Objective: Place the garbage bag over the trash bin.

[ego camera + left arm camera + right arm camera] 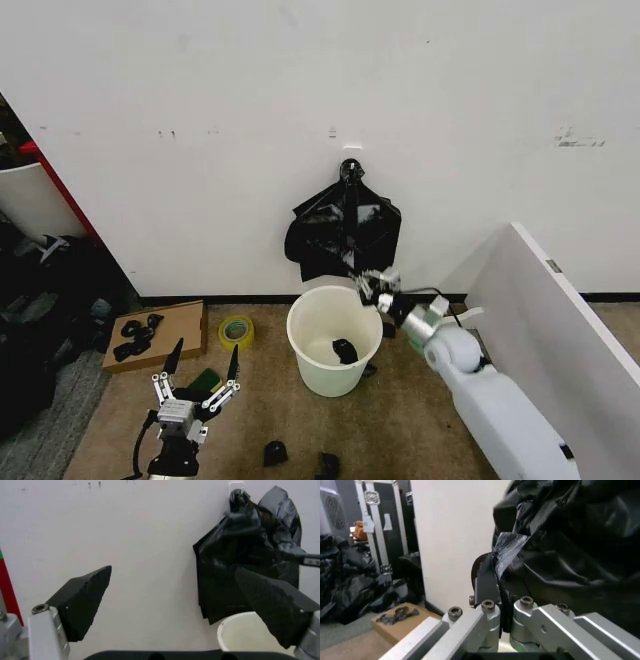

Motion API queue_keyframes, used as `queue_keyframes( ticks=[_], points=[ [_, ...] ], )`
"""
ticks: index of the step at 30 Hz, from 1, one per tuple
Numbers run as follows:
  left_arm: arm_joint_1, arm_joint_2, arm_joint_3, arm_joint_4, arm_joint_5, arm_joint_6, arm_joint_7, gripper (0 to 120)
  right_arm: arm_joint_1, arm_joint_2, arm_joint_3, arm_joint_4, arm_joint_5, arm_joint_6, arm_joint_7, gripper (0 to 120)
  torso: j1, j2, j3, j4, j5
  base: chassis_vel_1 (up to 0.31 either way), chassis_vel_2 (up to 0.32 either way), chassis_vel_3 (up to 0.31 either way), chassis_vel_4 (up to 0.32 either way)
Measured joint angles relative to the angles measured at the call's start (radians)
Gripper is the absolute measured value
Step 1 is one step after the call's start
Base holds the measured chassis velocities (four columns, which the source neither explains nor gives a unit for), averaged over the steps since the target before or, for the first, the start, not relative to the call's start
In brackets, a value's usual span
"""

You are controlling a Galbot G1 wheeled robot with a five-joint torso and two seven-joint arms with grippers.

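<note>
- Step in hand, judged: pulling the thin glossy black plastic garbage bag (343,232) off its wall hook, ahead of draping it over the round cream-white plastic trash bin (334,340).
- Right gripper (373,284) up at bag's lower edge, just above bin rim; fingers pressed together on a fold of the black film, seen close in right wrist view (506,555).
- To do well: keep pinch firm on film, thin and slippery, likely to slide out; lift up and away from the small white wall hook (351,152) rather than straight down, else risk of tearing at the hung point.
- Then aim for bag mouth above bin opening; bin directly below, so short travel.
- Left gripper (203,373) well above floor, left of bin, fingers spread wide, holding nothing; black fingertips (82,600) apart in left wrist view.
- Bag look: crinkled, loose, shiny highlights, hanging flat against white wall, gathered at top, lower corners flaring.
- Bin look: upright on brown floor, rolled rim, slightly tapered, small dark item (345,351) inside at bottom; cannot tell what.
</note>
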Motion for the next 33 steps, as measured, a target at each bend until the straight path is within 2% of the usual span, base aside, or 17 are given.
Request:
queue_keyframes(
  ticks=[15, 33],
  points=[
    [-0.006, 0.002, 0.005, 0.001, -0.001, -0.001, 0.001, 97, -0.215, 0.0, 0.033, 0.088, -0.116, 0.076, -0.003, 0, 0.0, 0.0, 0.0, 0.0, 0.0, 0.0, 0.0, 0.0, 0.0],
    [-0.011, 0.01, 0.005, 0.003, -0.008, -0.003, 0.001, 97, -0.336, -0.013, 0.048, 0.13, -0.182, 0.149, -0.006, 0, 0.0, 0.0, 0.0, 0.0001, 0.0, 0.0, 0.0, 0.0, 0.0]
  ],
)
